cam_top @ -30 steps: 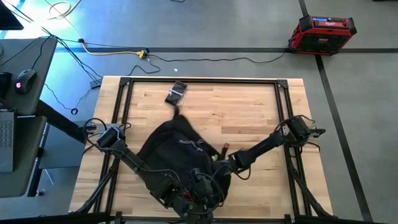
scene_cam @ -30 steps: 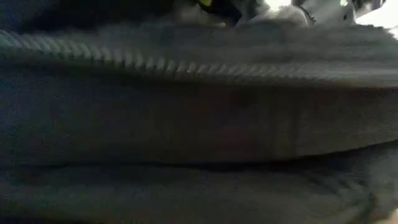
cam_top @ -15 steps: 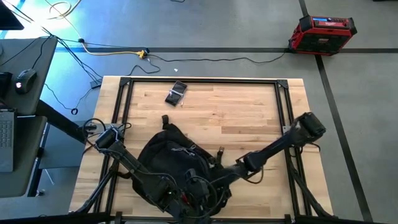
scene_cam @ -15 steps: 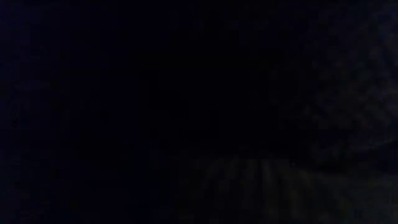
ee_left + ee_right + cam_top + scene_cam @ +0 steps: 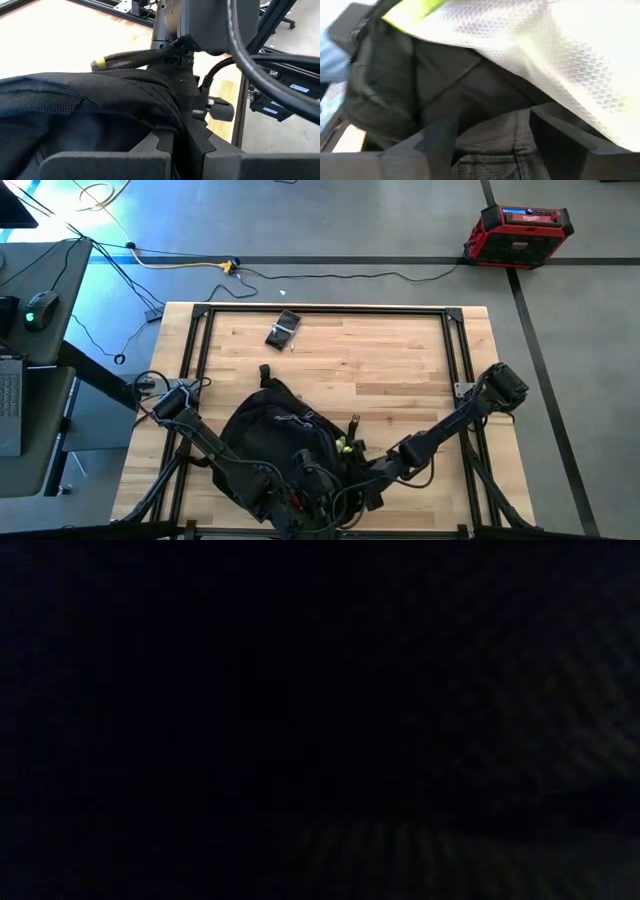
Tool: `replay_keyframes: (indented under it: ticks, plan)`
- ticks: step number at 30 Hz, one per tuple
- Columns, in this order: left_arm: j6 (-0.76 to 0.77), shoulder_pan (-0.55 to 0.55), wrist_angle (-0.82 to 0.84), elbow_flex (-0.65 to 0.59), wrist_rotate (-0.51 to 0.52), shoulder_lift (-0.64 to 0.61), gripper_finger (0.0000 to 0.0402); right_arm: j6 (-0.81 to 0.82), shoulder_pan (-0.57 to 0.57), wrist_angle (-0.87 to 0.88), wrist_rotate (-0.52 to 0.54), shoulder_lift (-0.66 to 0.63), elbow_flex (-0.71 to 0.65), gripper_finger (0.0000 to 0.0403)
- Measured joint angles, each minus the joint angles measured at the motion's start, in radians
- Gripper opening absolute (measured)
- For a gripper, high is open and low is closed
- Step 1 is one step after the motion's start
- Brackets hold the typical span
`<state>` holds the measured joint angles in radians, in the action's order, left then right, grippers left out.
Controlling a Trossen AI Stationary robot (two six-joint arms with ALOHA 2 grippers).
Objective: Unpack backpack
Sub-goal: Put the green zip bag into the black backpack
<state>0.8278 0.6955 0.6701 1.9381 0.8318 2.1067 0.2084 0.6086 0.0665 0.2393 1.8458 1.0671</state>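
Observation:
The black backpack [image 5: 280,442] lies near the table's near edge, with its strap loop [image 5: 265,371] pointing toward the far edge. My left gripper [image 5: 181,134] is at the bag's near side [image 5: 292,486] and is shut on black fabric. My right gripper [image 5: 492,137] is open. It reaches from the right into the bag's opening [image 5: 362,472]. Its fingers stand on either side of dark lining, under a translucent mesh pouch [image 5: 545,55] with neon-yellow trim [image 5: 343,445]. The low view is dark because the bag covers it. My left gripper pinches a bunched ridge of the backpack's black fabric [image 5: 167,107] at the edge of the opening, between its two fingers. There are several gathered layers. The fabric rises from the fingers and runs on toward the other arm. Whether my right gripper touches the lining or the pouch, I cannot tell.
A small dark flat object [image 5: 283,329] lies near the table's far edge. The wooden tabletop [image 5: 400,360] is framed by black rails. A red case [image 5: 518,232] and cables lie on the floor beyond the table. A desk with a mouse stands to the left.
The backpack has been drawn toward the near edge and bunched up, and its strap end has slid back from the far side. My right gripper has moved toward the near edge and deeper into the opening. The low view has gone dark as the bag covered it.

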Motion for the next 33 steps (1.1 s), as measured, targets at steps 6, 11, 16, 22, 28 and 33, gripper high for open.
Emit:
replay_keyframes:
  ticks: [6,11,16,22,28,33]
  plan:
    - [-0.011,0.0,0.001,0.0,0.001,0.0,0.0,0.129,0.0,0.025,0.045,0.025,0.049,0.0261]
    - [-0.01,0.002,0.008,-0.001,0.017,0.0,0.0,0.178,0.0,0.117,0.134,0.081,0.12,0.0254]
    - [-0.011,0.005,0.013,-0.002,0.021,0.002,0.0,0.251,-0.024,0.26,0.188,0.14,0.168,0.0238]
    - [-0.01,0.006,0.02,-0.002,0.026,0.002,0.0,0.313,-0.055,0.357,0.25,0.154,0.179,0.0185]
    - [0.008,0.014,0.032,-0.003,0.027,0.002,0.0,0.309,-0.078,0.473,0.289,0.154,0.181,0.003]
    - [0.016,0.027,0.031,-0.003,0.029,0.002,0.0,0.31,-0.075,0.587,0.387,0.138,0.197,0.0004]
